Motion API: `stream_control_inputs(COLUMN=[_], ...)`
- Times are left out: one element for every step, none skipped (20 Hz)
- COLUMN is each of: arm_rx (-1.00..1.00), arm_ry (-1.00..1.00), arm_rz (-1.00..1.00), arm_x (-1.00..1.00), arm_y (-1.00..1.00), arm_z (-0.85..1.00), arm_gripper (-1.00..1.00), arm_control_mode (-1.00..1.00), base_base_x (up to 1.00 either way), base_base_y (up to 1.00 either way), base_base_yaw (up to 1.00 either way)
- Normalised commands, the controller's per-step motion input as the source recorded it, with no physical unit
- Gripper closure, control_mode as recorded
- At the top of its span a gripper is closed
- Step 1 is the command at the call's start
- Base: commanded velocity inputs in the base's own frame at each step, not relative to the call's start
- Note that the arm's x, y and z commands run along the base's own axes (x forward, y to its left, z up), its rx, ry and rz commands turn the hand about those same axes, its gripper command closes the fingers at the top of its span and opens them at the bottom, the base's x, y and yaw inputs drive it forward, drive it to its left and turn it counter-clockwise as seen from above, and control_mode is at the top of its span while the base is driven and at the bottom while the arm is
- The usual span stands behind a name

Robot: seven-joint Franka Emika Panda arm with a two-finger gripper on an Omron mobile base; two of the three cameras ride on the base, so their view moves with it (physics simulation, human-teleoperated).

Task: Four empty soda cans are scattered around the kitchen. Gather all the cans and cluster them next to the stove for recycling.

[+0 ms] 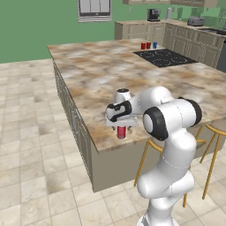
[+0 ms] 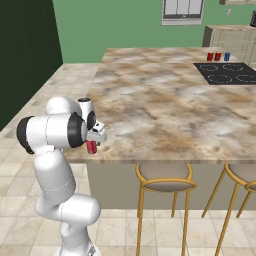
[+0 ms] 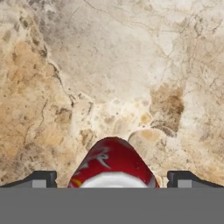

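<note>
1. The tool (image 1: 121,125) hangs over a red soda can (image 1: 121,132) at the near edge of the table (image 1: 88,70), fingers (image 3: 41,179) wide on either side, not gripping.
2. Next, I reckon: close, lift, carry to the stove (image 1: 164,57), where two red cans (image 1: 146,45) stand.

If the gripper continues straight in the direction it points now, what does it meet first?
The gripper points down at the island counter. A red soda can stands directly under it, between the finger tips, which look open on either side. The can's silver top comes first, then the marble; how far down the fingers already sit is unclear.
</note>
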Motion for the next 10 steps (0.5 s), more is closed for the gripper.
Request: stream_control_inputs(arm_rx=[0.00, 0.00, 0.00, 0.00, 0.00, 0.00, 0.00, 0.00, 0.00, 0.00], arm_ry=[0.00, 0.00, 0.00, 0.00, 0.00, 0.00, 0.00, 0.00, 0.00, 0.00], arm_rz=[0.00, 0.00, 0.00, 0.00, 0.00, 0.00, 0.00, 0.00, 0.00, 0.00], arm_x=[0.00, 0.00, 0.00, 0.00, 0.00, 0.00, 0.00, 0.00, 0.00, 0.00], arm_y=[0.00, 0.00, 0.00, 0.00, 0.00, 0.00, 0.00, 0.00, 0.00, 0.00], arm_z=[0.00, 0.00, 0.00, 0.00, 0.00, 0.00, 0.00, 0.00, 0.00, 0.00], arm_gripper=[-1.00, -1.00, 1.00, 1.00, 1.00, 1.00, 1.00, 1.00, 1.00, 1.00], arm_control_mode=[-1.00, -1.00, -1.00, -1.00, -1.00, -1.00, -1.00, -1.00, -1.00, -1.00], base_base_x=[0.00, 0.00, 0.00, 0.00, 0.00, 0.00, 0.00, 0.00, 0.00, 0.00], base_base_y=[0.00, 0.00, 0.00, 0.00, 0.00, 0.00, 0.00, 0.00, 0.00, 0.00], base_base_yaw=[0.00, 0.00, 0.00, 0.00, 0.00, 0.00, 0.00, 0.00, 0.00, 0.00])
